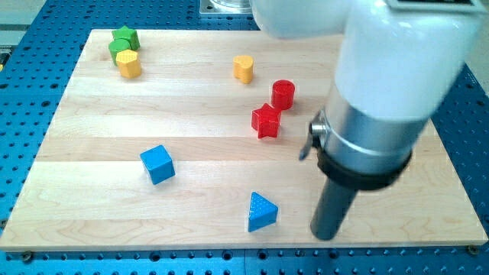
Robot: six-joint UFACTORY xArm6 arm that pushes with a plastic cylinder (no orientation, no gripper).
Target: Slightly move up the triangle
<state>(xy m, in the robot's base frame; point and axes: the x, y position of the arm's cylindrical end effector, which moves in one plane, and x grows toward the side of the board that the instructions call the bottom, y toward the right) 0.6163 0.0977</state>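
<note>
A pale wooden tabletop (92, 153) lies on a blue perforated base (23, 122) that frames it on all sides. My arm (397, 61) comes down from the view's top right, a bulky white housing narrowing to a silver collar and a black ring, and from there the dark rod runs nearly straight down, leaning slightly toward the view's left. There is no pincer on this arm, so nothing is held; it ends in my tip (324, 235), which sits near the view's bottom edge of the board, apart from every block. The blue triangle (261, 211) lies just to the view's left of my tip, at almost the same level, with a clear gap of bare wood between them. Farther left sits the blue cube (157, 164). Above the triangle, the red star (266, 121) and the red cylinder (283, 94) stand close together, with a yellow heart (243, 68) higher up. In the top left corner the green star (124, 36), a green block (117, 50) of unclear shape and a yellow block (129, 64) are bunched together.
</note>
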